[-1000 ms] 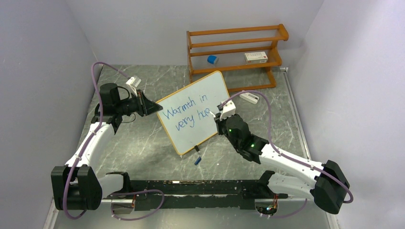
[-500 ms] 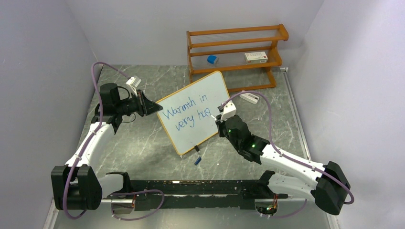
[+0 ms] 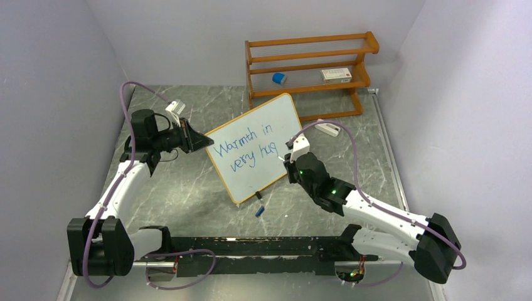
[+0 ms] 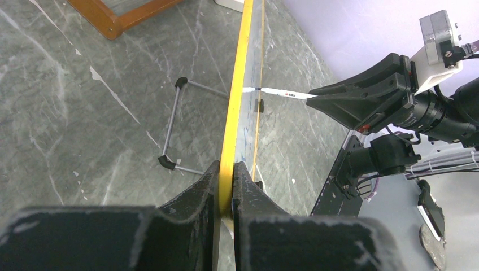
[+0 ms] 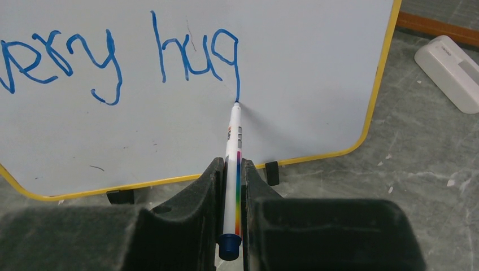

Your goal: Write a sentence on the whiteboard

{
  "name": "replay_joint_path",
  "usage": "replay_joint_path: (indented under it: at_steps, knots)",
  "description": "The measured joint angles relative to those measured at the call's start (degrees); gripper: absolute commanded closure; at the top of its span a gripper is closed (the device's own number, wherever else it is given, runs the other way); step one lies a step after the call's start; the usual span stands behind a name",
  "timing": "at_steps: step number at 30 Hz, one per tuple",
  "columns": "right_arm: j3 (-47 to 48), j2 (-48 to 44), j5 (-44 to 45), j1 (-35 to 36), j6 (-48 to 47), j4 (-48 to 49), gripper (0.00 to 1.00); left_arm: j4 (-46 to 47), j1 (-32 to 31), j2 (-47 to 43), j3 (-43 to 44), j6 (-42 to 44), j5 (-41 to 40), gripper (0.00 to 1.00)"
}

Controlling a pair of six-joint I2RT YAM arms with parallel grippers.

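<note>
1. The whiteboard (image 3: 276, 114) stands tilted on the grey marbled tabletop (image 3: 188, 188), mid-scene between the two arms and in front of the orange wooden shelf rack (image 3: 307, 63).
2. It is a flat white rectangle with rounded corners and a thin yellow-orange frame. Small black feet (image 5: 271, 172) sit under its lower edge, and a wire stand (image 4: 175, 124) props it from behind.
3. The sentence (image 3: 244, 150) is thin blue handwriting in two lines, "Warmth in" above "very hug".
4. The left claw (image 4: 226, 169) is pinched narrowly on the board's frame at its left edge.
5. The right claw (image 5: 231, 166) is clamped on a white marker (image 5: 233, 141), whose tip touches the board at the lower end of the "g" in "hug".
6. A small blue cap (image 3: 258, 211) lies on the tabletop just in front of the board, and a white eraser (image 3: 327, 128) lies beside its right edge.
</note>
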Motion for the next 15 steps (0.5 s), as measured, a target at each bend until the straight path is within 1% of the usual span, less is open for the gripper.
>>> replay_joint_path:
  at_steps: [15]
  knots:
    - [1.2,-0.1,-4.6,0.0,0.5,-1.6,1.00,0.0,0.0,0.0,0.0,0.0,0.0,0.95]
